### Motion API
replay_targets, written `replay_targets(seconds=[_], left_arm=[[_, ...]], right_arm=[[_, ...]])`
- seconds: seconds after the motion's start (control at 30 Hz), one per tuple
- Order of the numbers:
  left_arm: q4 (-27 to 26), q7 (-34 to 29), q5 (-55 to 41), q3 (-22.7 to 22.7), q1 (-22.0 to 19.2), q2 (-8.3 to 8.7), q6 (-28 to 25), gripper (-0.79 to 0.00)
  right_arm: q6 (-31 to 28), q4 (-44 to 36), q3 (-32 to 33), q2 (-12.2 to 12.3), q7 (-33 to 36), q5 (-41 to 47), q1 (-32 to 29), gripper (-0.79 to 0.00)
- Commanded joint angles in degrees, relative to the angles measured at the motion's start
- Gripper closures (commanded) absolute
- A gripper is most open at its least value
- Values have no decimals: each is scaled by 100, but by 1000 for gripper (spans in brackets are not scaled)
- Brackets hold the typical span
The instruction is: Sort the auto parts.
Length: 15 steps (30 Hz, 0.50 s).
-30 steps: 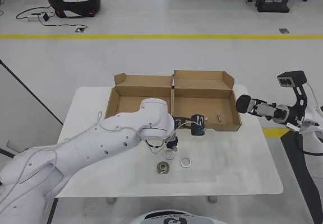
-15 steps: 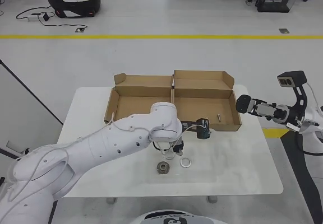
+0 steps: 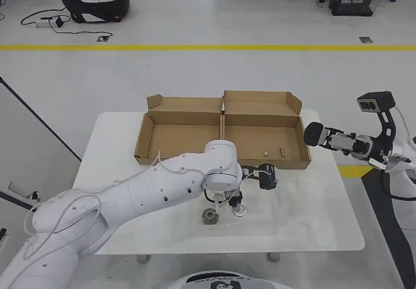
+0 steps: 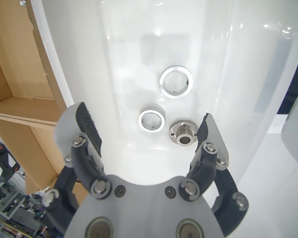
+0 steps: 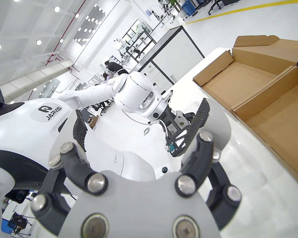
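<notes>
Three metal parts lie on the white table [image 3: 316, 209]: a large ring [image 4: 176, 82], a smaller ring [image 4: 151, 121] and a flanged hub [image 4: 183, 134]. From above, the hub [image 3: 209, 215] and the large ring [image 3: 238, 210] lie near the table's front. My left gripper [image 4: 147, 127] hangs open just over the small ring and hub, touching neither; in the top view the left gripper [image 3: 227, 200] is partly covered by its arm. My right gripper [image 5: 139, 125] is open and holds nothing, and from above the right gripper [image 3: 308, 135] hovers beside the right box's outer end.
Two open cardboard boxes stand side by side at the back: the left box [image 3: 179, 134] and the right box [image 3: 255, 137], which holds two small bolts [image 3: 281, 152]. The box wall [image 4: 15, 63] runs close beside my left gripper.
My left arm has swung rightward and toward the table's front, coming over the parts and covering the smaller ring from above. The right arm has stayed still.
</notes>
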Motion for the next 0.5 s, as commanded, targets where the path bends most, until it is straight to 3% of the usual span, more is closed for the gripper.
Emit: replay_targets(seconds=[0.0, 0.47], left_arm=[[57, 7, 2, 6, -4, -45, -4, -785], [483, -18, 137, 168, 95, -369, 90, -785]], right_arm=[[0, 0, 0, 0, 0, 0, 0, -785], [0, 0, 0, 0, 0, 0, 0, -785]])
